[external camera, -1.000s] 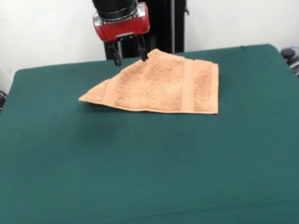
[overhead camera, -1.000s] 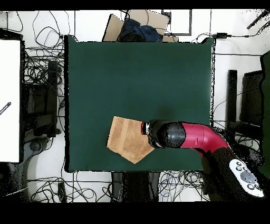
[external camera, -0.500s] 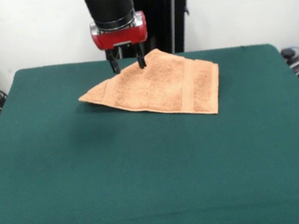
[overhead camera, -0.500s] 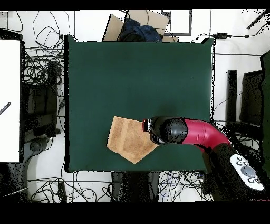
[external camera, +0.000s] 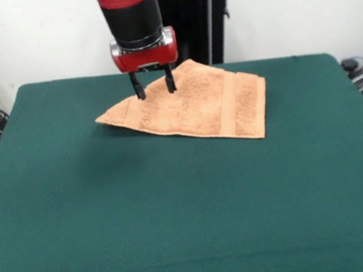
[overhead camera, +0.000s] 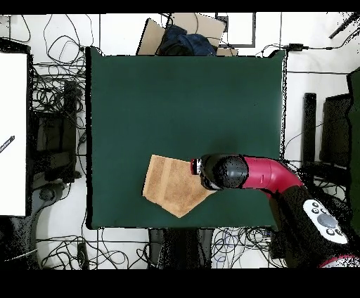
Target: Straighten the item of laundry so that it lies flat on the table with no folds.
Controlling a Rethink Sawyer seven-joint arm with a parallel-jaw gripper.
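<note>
A red and black arm [external camera: 133, 17] comes down from the top of the front view, its gripper [external camera: 153, 87] spread, the two dark fingers [external camera: 137, 88] parted and nothing between them. The tips stand over the upper left part of a peach-tan towel [external camera: 194, 105], well above the cloth and not touching it. The towel lies in the upper middle of the green table [external camera: 177, 214], folded into a lopsided shape: a point stretches toward the left, a straight edge closes the right side, and a paler woven band [external camera: 229, 105] runs down near that edge. The left part looks slightly raised, with a shadow beneath it. Seen from overhead, the towel [overhead camera: 169, 186] sits low in the frame, left of centre, close to the table's [overhead camera: 183, 91] bottom edge, one corner pointing down. There the arm [overhead camera: 264, 176] reaches in from the lower right and its dark wrist covers the towel's right side, hiding the fingers entirely. Cables [overhead camera: 56, 98] crowd the floor around the table.
</note>
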